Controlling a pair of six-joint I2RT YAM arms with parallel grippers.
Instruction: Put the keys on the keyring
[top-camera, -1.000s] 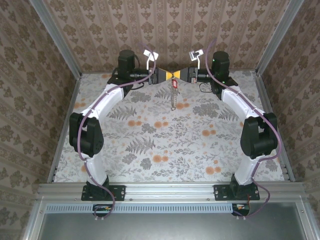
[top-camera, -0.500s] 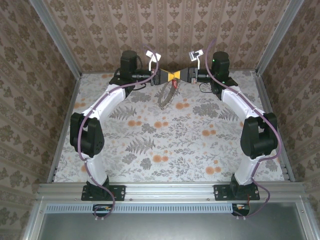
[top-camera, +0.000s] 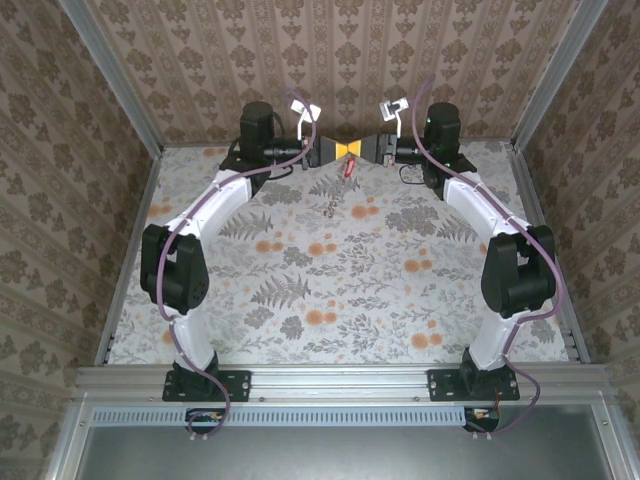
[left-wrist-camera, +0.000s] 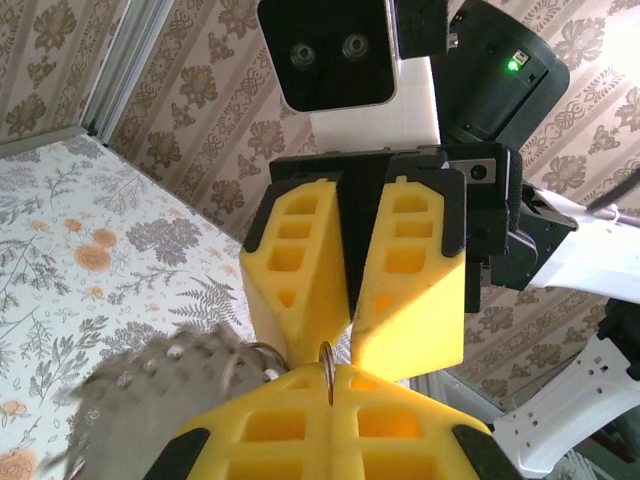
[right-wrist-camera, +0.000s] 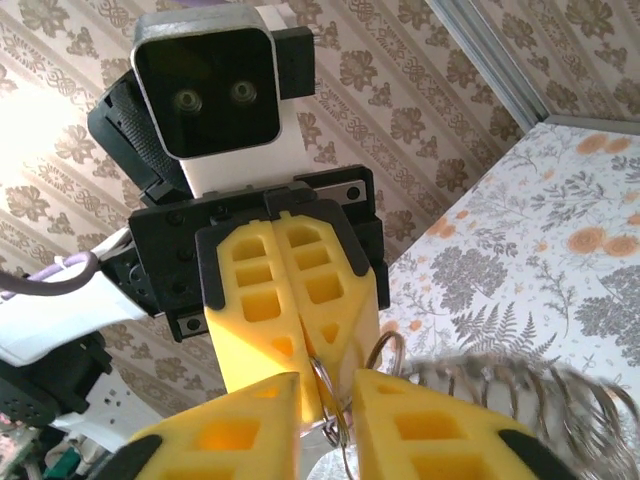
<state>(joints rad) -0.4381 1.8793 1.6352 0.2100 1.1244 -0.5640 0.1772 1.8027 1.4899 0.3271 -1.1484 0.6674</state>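
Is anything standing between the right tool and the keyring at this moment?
Nothing visible does. The keyring has its wire in the gap of the open right tool; the left tool is shut on it.

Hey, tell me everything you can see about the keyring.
The keyring is a thin grey metal hoop carrying a fringe of small metal loops, blurred. It hangs over the table near the far wall. Jaws of the left gripper pinch its wire; those of the right gripper stand slightly apart around it.
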